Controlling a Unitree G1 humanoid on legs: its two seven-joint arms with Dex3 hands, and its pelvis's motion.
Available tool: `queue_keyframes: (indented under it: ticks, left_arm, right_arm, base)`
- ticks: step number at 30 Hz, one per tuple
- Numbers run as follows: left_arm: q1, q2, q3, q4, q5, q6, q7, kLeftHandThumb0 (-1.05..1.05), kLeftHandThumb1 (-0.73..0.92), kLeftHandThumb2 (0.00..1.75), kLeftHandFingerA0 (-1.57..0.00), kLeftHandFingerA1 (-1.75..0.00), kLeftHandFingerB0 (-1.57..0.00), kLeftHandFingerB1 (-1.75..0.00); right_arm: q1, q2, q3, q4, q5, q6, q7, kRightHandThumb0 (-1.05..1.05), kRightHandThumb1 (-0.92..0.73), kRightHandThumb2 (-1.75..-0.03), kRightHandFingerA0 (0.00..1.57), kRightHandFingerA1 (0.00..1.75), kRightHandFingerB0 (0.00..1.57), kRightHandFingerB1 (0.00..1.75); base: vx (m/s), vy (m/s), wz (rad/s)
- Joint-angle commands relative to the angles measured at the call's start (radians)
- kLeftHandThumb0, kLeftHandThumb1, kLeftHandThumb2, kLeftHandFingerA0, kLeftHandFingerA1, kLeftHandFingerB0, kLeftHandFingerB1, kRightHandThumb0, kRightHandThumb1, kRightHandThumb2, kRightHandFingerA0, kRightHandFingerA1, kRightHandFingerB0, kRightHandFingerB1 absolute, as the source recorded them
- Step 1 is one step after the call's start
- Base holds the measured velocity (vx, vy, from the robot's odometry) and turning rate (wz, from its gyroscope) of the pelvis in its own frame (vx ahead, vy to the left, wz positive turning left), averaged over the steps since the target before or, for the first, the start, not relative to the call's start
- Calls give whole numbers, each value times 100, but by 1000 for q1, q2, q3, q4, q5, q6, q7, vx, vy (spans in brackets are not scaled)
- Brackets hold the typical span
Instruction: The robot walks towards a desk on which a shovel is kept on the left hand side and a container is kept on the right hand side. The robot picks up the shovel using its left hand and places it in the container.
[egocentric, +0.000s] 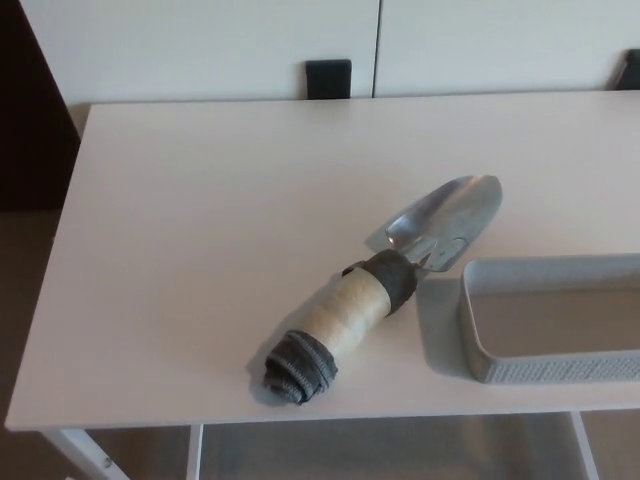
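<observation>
still on approach: neither of my hands in shot, so can't say open or closed. shovel (385, 290) lies diagonally on white desk (200, 230), blade just beside empty grey container (480, 345) at right. next, i judge: left hand down onto wrapped handle. white cabinets behind, dark floor left.

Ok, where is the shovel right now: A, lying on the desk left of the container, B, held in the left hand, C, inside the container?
A: the shovel lies flat on the desk, beside the container, no hand in view.
</observation>
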Motion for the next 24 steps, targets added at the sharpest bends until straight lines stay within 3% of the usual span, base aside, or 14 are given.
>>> queue_keyframes:
  ticks: [1,3,4,7,8,10,12,13,15,16,19,20,22,24]
  left_arm:
    - [12,5,-14,-18,24,-35,11,-30,56,57,-59,-43,-44,-35]
    - [49,6,-36,-65,42,-52,12,-32,59,60,-56,-44,-43,-35]
    - [69,21,-67,-91,106,-96,52,-41,48,75,-48,-52,-36,-45]
    - [134,43,-124,-228,171,-121,57,-43,48,75,-44,-53,-32,-44]
    - [225,82,-186,-449,239,-107,15,-42,61,59,-48,-41,-33,-31]
    - [382,192,-320,-885,179,-114,-185,-52,59,58,-46,-36,-26,-29]
    - [412,230,-347,-992,156,-81,-223,-52,59,58,-46,-36,-26,-29]
    - [412,347,-422,-1197,40,-52,-325,-70,65,61,-48,-38,-31,-31]
    - [374,512,-475,-1490,-102,1,-432,-66,84,66,-52,-39,-36,-34]
    - [345,559,-458,-1615,-138,41,-439,-56,92,74,-48,-45,-35,-38]
    - [254,655,-393,-1821,-336,187,-412,-56,92,72,-46,-46,-38,-37]
    - [208,686,-416,-1824,-452,219,-375,-53,92,67,-44,-49,-37,-38]
    - [66,546,-414,-1824,-316,142,-300,-32,88,66,-56,-55,-43,-43]
    - [-84,333,-406,-1819,-86,55,-232,-7,61,58,-69,-52,-57,-49]
  right_arm:
    - [-9,-18,-4,12,0,-13,4,-38,-46,-71,59,58,37,49]
    - [-5,-17,-6,20,8,-23,13,-37,-46,-70,58,58,37,49]
    - [-3,-16,-8,11,12,-8,14,-37,-46,-70,59,58,37,49]
    - [-5,-18,-6,9,5,-9,11,-37,-47,-70,58,57,36,49]
    - [-6,-15,-6,3,4,-4,6,-36,-47,-70,58,57,36,48]
    - [-10,-13,-5,1,1,7,-2,-37,-46,-70,58,57,38,49]
    - [-13,-13,-3,0,-1,9,-4,-37,-46,-70,58,57,38,49]
    - [-20,-13,-3,0,-1,9,-3,-36,-46,-70,58,58,38,49]
    - [-16,-16,0,-8,-3,9,0,-31,-57,-57,61,50,40,41]
    - [-12,-16,1,-17,-7,20,-6,-37,-46,-70,56,56,37,48]
    - [-12,-17,8,-22,-9,14,-1,-37,-47,-70,56,57,35,49]
    - [-14,-18,11,-21,-7,10,6,-30,-57,-56,59,50,40,42]
    - [-20,-18,20,-33,-21,26,-4,-38,-48,-71,56,57,36,48]
    - [-29,-15,18,-24,-11,26,3,-39,-45,-72,60,60,35,49]
  base:
    - [0,0,0]
    - [0,0,0]
    - [0,0,0]
    - [0,0,0]
    - [0,0,0]
    - [0,0,0]
    - [0,0,0]
    - [0,0,0]
    - [0,0,0]
    - [0,0,0]
    - [0,0,0]
    - [0,0,0]
    - [0,0,0]
    - [0,0,0]
